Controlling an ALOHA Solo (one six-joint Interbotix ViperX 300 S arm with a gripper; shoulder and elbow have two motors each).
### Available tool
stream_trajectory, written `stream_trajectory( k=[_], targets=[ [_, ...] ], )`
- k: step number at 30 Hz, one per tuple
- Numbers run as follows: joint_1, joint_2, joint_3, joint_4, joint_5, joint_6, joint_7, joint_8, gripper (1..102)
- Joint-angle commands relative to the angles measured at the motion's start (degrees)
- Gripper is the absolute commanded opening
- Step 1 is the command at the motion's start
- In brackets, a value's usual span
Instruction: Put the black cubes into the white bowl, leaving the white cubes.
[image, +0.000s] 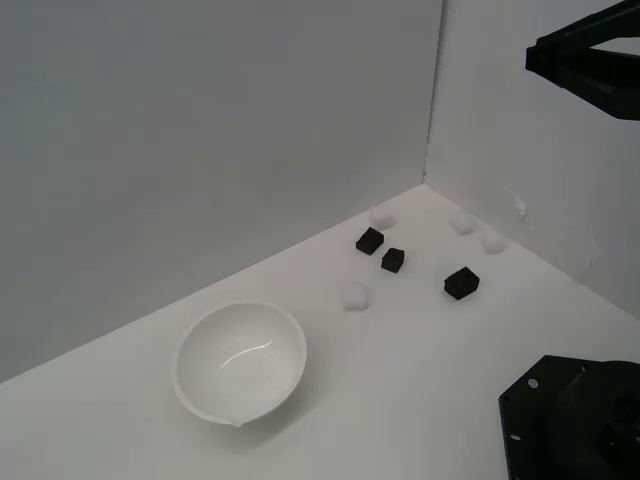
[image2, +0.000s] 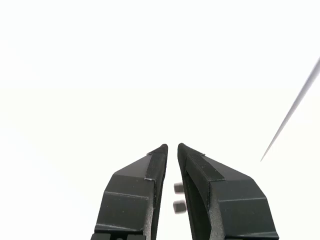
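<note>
Nothing has gone into the deep, glossy white bowl (image: 241, 363) yet: its inside shows only smooth glaze and a highlight, so the whole job is left to do. All three small matte black cubes lie on the white tabletop (image: 400, 400) well apart from the bowl, towards the corner where the two pale walls meet. The first black cube (image: 369, 241) sits farthest to the left, the second black cube (image: 393, 260) just beside it, and the third black cube (image: 461, 283) lies apart from that pair, further to the exterior view's right. Of the faint, rounded white cubes, the nearest white cube (image: 356, 297) rests between the bowl and the black pair, while another white cube (image: 382, 216) and two more (image: 463, 222) (image: 493, 241) lie beyond the black ones, close to the walls. In the wrist view the black gripper (image2: 172, 148) holds nothing, its jaws drawn nearly together with only a slim gap at the tips, facing blank white. By my reading, each black cube must still be fetched while the white ones stay put.
</note>
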Motion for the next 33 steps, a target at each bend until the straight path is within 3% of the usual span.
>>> stream_trajectory(
  k=[1, 8, 14, 19, 23, 30, 33],
  targets=[
    [-0.4, -5.9, -5.5, -2.5, -3.1, -0.7, 3.7, 0.0, 13],
    [-0.4, -13.1, -12.8, 0.3, 0.0, -0.6, 3.3, 0.2, 13],
    [-0.4, -20.1, -20.0, 3.5, 3.4, -0.5, -5.5, 0.4, 13],
    [0.2, -27.2, -27.0, 4.2, 4.0, 0.1, -9.1, 3.1, 13],
    [3.2, -31.6, -31.3, 4.1, 3.9, 0.4, -9.7, 4.3, 13],
    [9.6, -37.3, -36.9, 4.1, 3.9, 0.7, -11.1, 9.1, 14],
    [13.3, -38.7, -38.5, 4.4, 4.1, 0.7, -10.3, 9.6, 14]
  ],
)
